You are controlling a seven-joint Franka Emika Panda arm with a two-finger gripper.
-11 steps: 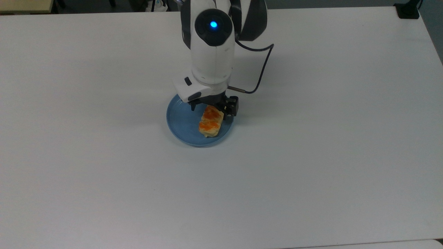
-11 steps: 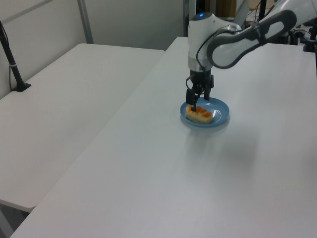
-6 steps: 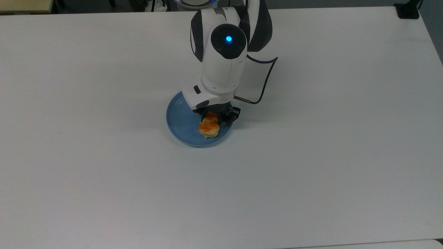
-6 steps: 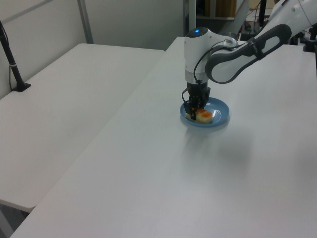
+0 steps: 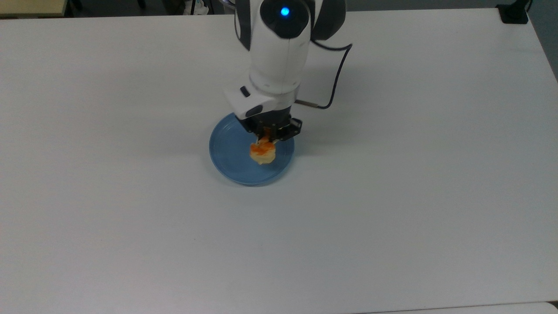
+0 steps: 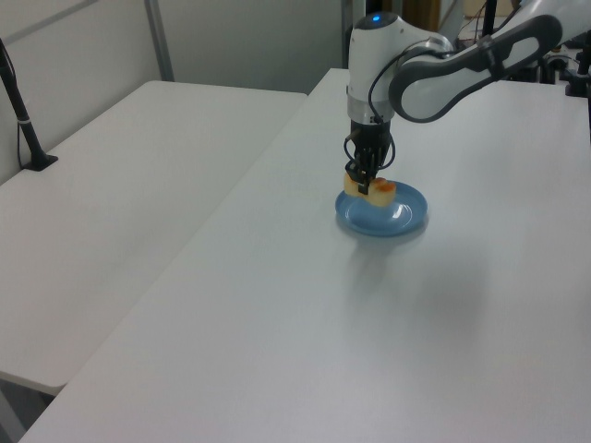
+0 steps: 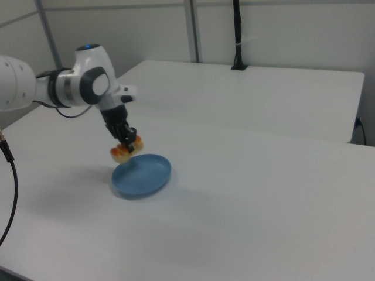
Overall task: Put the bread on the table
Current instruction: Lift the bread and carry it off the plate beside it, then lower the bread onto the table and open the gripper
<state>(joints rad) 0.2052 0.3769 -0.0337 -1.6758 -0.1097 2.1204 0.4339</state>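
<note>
The bread (image 5: 262, 151) (image 6: 369, 188) (image 7: 126, 149), a small pale-yellow loaf with orange-browned bumps, hangs in the air just above the round blue plate (image 5: 231, 157) (image 6: 395, 217) (image 7: 149, 175). My gripper (image 5: 266, 136) (image 6: 367, 182) (image 7: 127, 146) points straight down and is shut on the loaf's middle. In the right view the loaf is clear of the plate, over its left rim. The plate rests on the white table (image 5: 392, 196) (image 6: 277, 351) (image 7: 263, 222) with nothing in it.
A black cable (image 5: 335, 78) loops off the arm's wrist on the top view's right. A second white table (image 6: 111, 185) (image 7: 263, 93) adjoins mine, with a black post (image 6: 23, 120) (image 7: 237, 35) clamped at its far edge.
My gripper came down onto the bread on the plate, shut on it, and has now risen with it. The loaf no longer rests on the plate.
</note>
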